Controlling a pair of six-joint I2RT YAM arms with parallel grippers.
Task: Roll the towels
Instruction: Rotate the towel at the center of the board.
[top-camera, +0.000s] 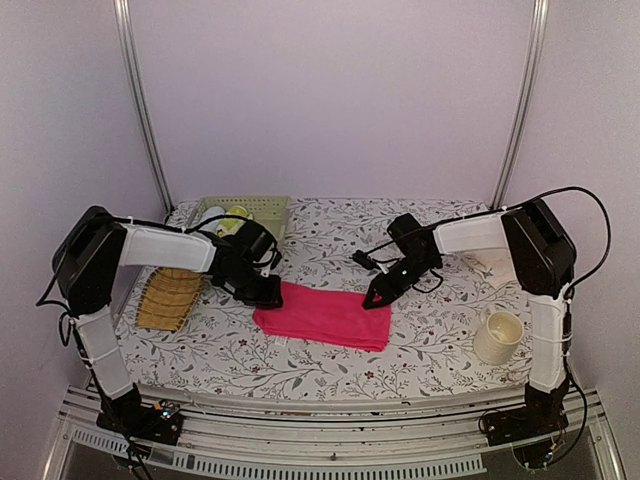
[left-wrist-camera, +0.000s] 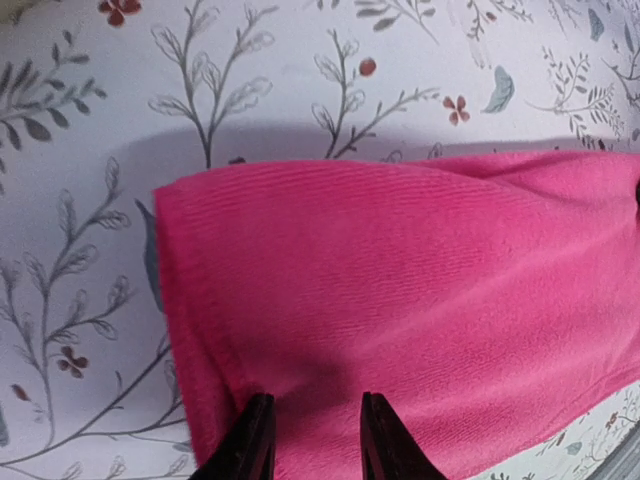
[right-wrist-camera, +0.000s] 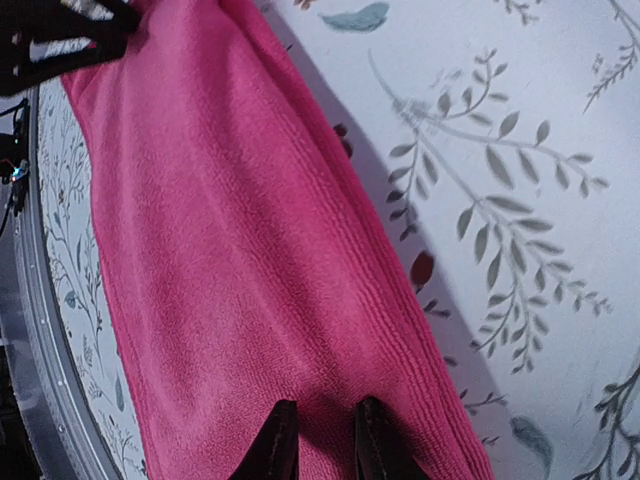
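While nothing lies on it, the folded bright pink ribbed terry towel (top-camera: 322, 316) sits flat mid-table on the floral-print tablecloth (top-camera: 440, 345). The left gripper (left-wrist-camera: 317, 402) is at its left end and the right gripper (right-wrist-camera: 326, 405) at its far right corner. Both have their jaws a narrow gap apart with the tips on the cloth; can't tell if either pinches it. A woven tan straw mat (top-camera: 170, 297) lies left, a pale green perforated basket (top-camera: 262, 208) far left, and a cream ceramic mug (top-camera: 498, 336) near right, all apart from the towel.

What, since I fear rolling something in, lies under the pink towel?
Only the floral tablecloth shows around the pink towel, which lies flat with no obvious bulge. Whatever sits directly beneath it is covered, so I cannot tell.
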